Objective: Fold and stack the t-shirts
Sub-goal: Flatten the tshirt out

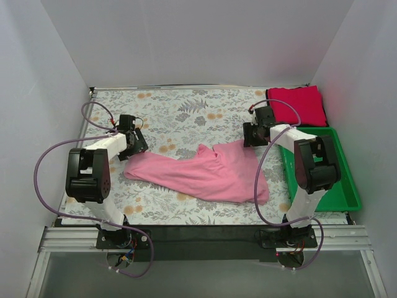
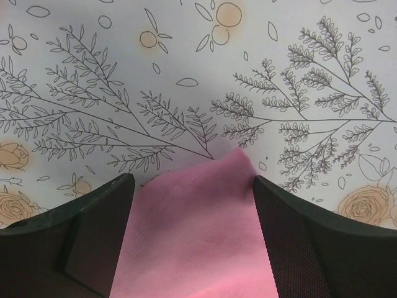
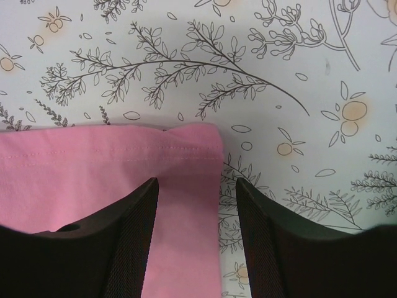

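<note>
— White walls closed in a table under a floral-patterned table cloth (image 1: 186, 112), seen from above. Where was the laundry?

— A light pink cotton t-shirt (image 1: 205, 174) lay unfolded and rumpled across the middle of the frame, running from left of centre down toward the lower right. A crimson red t-shirt (image 1: 298, 105) sat folded in the upper right corner, just above a green plastic bin (image 1: 350, 186) at the right edge.

— And the arms?

— The left gripper (image 1: 138, 144) was at the pink shirt's left end, the right gripper (image 1: 249, 135) at its upper right end.

— Were they pinching it?

— No. In the left wrist view the two dark fingers (image 2: 93, 236) stood spread wide, a pointed corner of pink cloth between them in the lower middle of the frame. In the right wrist view the fingers (image 3: 124, 248) were also spread, with a stitched hem corner of the same shirt between them. Whether the pads touched the fabric, I could not tell.
</note>
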